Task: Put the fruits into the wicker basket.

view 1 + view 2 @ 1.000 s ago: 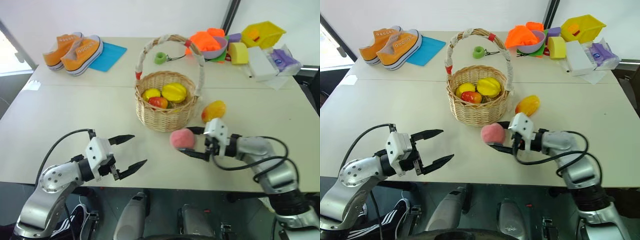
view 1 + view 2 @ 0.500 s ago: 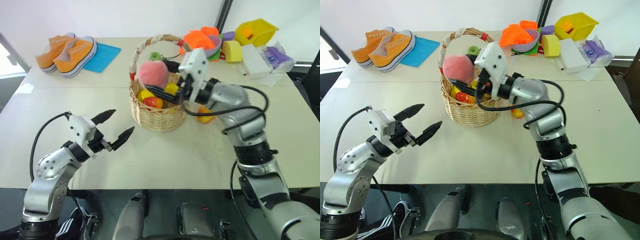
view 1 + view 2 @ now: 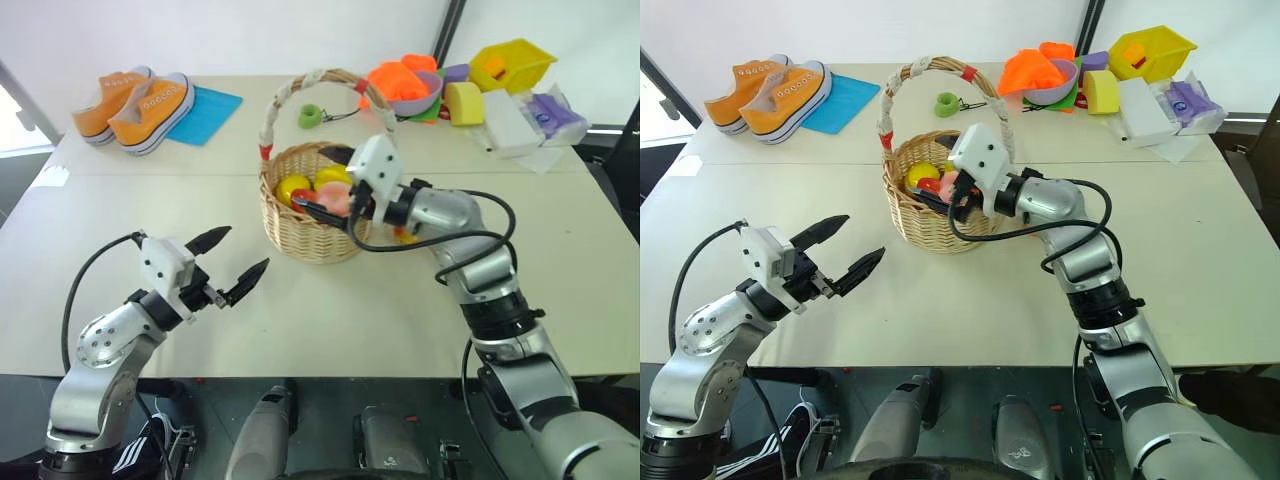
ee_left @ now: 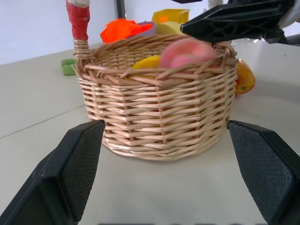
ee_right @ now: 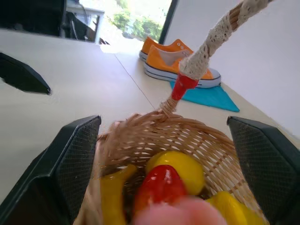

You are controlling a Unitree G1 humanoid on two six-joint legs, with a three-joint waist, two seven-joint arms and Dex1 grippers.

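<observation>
The wicker basket (image 3: 303, 240) stands mid-table, its white-wrapped handle (image 3: 283, 90) arching over it. Inside lie a yellow fruit (image 5: 180, 169), a red one (image 5: 159, 185), another yellow one (image 3: 333, 176) and the pink peach (image 4: 187, 51). My right gripper (image 3: 334, 193) hovers open over the basket's mouth, its fingers on either side of the peach and just above it. The orange-yellow mango (image 4: 244, 77) lies on the table beside the basket, mostly hidden behind my right arm in the eye views. My left gripper (image 3: 233, 262) is open and empty, held above the table short of the basket.
At the table's far side are orange shoes (image 3: 140, 95) on a blue cloth (image 3: 214, 104), a green ring (image 3: 311, 116), a purple bowl (image 3: 432, 97) of orange items, a yellow block (image 3: 465, 101), a yellow bin (image 3: 512, 62) and a white box (image 3: 508, 122).
My right gripper lifted the peach from the table's front, carried it over the basket, lowered and opened; the peach now lies inside. My left gripper rose slightly and shifted toward the basket.
</observation>
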